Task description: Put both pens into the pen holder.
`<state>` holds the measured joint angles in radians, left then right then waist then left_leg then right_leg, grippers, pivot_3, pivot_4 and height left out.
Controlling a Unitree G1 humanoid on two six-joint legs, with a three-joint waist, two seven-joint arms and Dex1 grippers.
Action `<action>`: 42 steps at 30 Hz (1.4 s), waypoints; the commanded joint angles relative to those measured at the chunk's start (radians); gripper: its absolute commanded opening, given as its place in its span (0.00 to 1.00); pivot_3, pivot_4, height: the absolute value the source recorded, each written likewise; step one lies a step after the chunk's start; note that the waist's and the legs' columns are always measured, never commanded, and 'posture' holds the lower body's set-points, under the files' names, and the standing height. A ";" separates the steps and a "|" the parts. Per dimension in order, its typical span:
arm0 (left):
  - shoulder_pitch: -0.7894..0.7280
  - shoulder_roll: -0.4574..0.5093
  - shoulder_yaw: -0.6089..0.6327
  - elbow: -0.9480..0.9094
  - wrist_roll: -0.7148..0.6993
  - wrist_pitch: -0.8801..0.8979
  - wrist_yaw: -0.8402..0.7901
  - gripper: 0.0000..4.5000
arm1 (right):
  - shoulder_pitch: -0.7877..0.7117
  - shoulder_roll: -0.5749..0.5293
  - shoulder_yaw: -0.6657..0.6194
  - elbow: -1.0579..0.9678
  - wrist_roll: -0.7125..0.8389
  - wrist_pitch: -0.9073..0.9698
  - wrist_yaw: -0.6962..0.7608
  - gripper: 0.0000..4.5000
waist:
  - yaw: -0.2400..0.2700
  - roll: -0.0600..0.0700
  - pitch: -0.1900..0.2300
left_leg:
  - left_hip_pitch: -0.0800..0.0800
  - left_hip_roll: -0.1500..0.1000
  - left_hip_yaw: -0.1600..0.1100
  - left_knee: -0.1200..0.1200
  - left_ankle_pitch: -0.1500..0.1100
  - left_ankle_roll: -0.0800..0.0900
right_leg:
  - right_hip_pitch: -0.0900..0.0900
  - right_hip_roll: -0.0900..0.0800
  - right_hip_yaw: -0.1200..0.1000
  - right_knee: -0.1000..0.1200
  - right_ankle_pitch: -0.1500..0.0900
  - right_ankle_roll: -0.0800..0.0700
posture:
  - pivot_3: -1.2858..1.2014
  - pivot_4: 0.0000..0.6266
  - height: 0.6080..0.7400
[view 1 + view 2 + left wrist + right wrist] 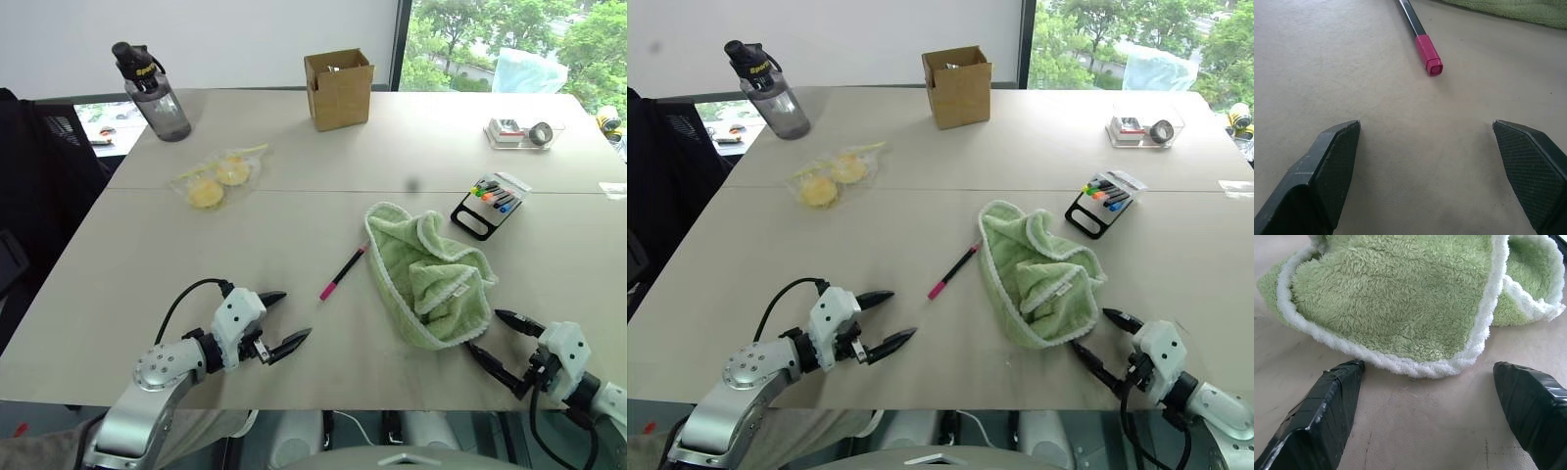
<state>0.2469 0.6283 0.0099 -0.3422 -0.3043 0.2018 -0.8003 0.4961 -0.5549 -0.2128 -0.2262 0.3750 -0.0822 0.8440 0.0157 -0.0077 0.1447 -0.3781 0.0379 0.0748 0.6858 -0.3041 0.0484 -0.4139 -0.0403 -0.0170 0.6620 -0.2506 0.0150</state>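
Progress nil so far, judging from the left eye view. Pink-capped pen (343,272) flat on the counter (147,255), between the left hand (294,315) and the green towel (431,279), its far end just beside the towel's edge, possibly touching. Pen holder (472,223) well apart from that pen, beyond the towel, on the right side of the counter, with a bunch of coloured markers (495,196) against its far end. Nothing seen inside the holder's loop opening. No telling where the light-blue pen is; perhaps under the towel, perhaps elsewhere. Left hand spread wide and empty, hovering near the counter's front edge, short of the pink cap. Right hand (485,330) likewise spread and empty, close to the towel's near corner.

Right eye view: same layout, nothing added; pink pen out of the holder, both hands holding nothing.

Left wrist view: fingers apart with bare counter between them, pink cap lying just ahead, a strip of towel beyond.

Right wrist view: fingers wide apart, grasping nothing, the towel's white-trimmed edge lying directly ahead.

Left to do, by this reading: everything. Pick up the pink pen, carry it past the towel, slot it into the holder; then find the second pen and do likewise.
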 commanded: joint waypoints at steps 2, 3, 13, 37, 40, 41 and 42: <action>0.002 -0.001 -0.007 0.002 0.012 0.009 0.005 0.99 | 0.003 0.002 -0.025 -0.013 0.007 -0.024 0.000 1.00 | 0.000 0.000 0.000 | 0.000 0.000 0.000 0.000 0.000 0.000 | 0.000 0.000 0.000 0.000 0.000 0.000 | 0.52 0.24 0.97; 0.002 -0.001 -0.008 0.001 0.011 0.010 0.005 0.99 | 0.003 0.002 -0.024 -0.013 0.008 -0.025 0.000 1.00 | 0.000 0.000 0.000 | 0.000 0.000 0.000 0.000 0.000 0.000 | 0.000 0.000 0.000 0.000 0.000 0.000 | 0.52 0.24 0.97; -0.026 -0.054 -0.026 -0.046 -0.028 0.067 0.037 0.99 | 0.008 -0.002 -0.031 -0.023 0.017 -0.021 0.004 1.00 | 0.001 0.000 0.000 | 0.000 0.000 0.000 0.000 0.000 0.000 | 0.000 0.000 0.000 0.000 0.000 0.000 | 0.52 0.24 0.97; -0.198 0.143 0.133 -0.052 -0.240 0.164 -0.227 0.99 | -0.307 -0.051 0.161 -0.260 -0.036 0.393 -0.210 1.00 | -0.001 -0.004 0.003 | -0.002 0.000 0.000 0.000 0.000 0.000 | -0.001 0.001 0.000 -0.001 0.000 0.000 | 0.52 0.24 0.97; -0.229 0.167 0.162 -0.076 -0.289 0.199 -0.239 0.99 | -0.301 -0.068 0.200 -0.222 -0.101 0.424 -0.224 1.00 | 0.002 -0.005 0.004 | -0.003 0.000 -0.001 0.000 0.000 0.000 | -0.002 0.001 -0.002 -0.001 0.000 0.001 | 0.52 0.24 0.97; -0.236 0.172 0.167 -0.083 -0.297 0.202 -0.241 1.00 | -0.296 -0.067 0.194 -0.214 -0.102 0.422 -0.223 0.95 | 0.002 -0.005 0.004 | -0.003 0.000 -0.002 0.000 0.000 -0.001 | -0.001 0.001 -0.002 -0.001 0.002 0.003 | 0.52 0.24 0.97; -0.240 0.176 0.170 -0.088 -0.299 0.204 -0.242 1.00 | -0.292 -0.058 0.182 -0.214 -0.089 0.420 -0.223 0.89 | 0.000 -0.005 0.004 | -0.004 0.000 -0.001 0.000 0.000 -0.001 | -0.001 0.001 -0.002 -0.002 0.002 0.003 | 0.52 0.24 0.97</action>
<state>0.0130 0.7957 0.1557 -0.3856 -0.5768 0.4046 -1.0308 0.1950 -0.6087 -0.0090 -0.4386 0.2967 0.3353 0.6295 0.0153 -0.0129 0.1489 -0.3814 0.0374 0.0738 0.6858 -0.3038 0.0477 -0.4151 -0.0396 -0.0185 0.6597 -0.2487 0.0185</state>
